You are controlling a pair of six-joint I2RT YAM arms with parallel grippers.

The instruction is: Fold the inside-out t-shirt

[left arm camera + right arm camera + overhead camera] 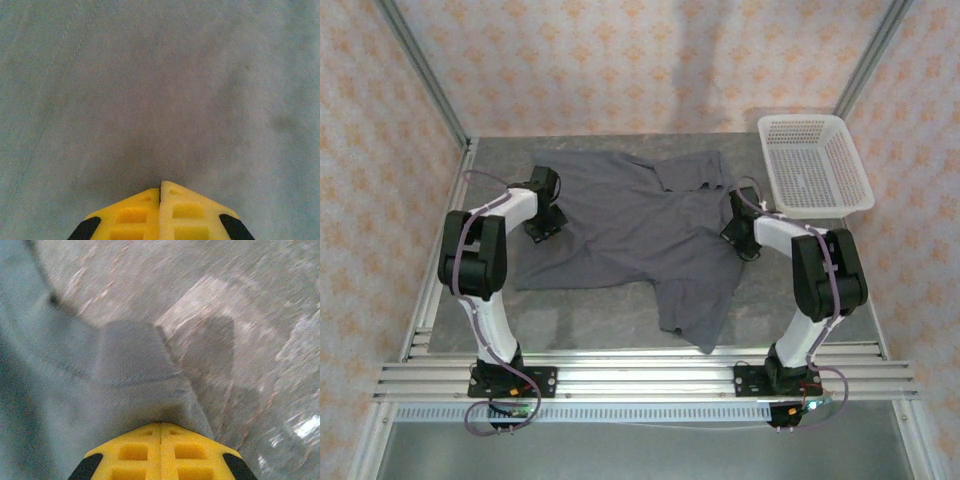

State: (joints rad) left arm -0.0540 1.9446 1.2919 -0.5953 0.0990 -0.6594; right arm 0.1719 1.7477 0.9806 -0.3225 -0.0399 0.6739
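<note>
yellow left end effector (160, 187), tips together, sits on t-shirt (630, 225); can't tell if cloth's pinched. right end effector (161, 424) clamps a fold. shirt's spread on worktop (585, 325). prob soft, light, floppy: grab edges & corners.

We see a white mesh basket (817, 209) at the far right corner of the grey bench (590, 320), with patterned walls (620, 60) around it.

t-shirt (630, 230) sprawled over most of the table (580, 320), bare strip free along the near rail (640, 372), thin gap at the far edge, white mesh basket (815, 165) hogging the far right corner, left arm (480, 255) and right arm (825, 270) flanking the cloth, walls (620, 60) close all round
</note>
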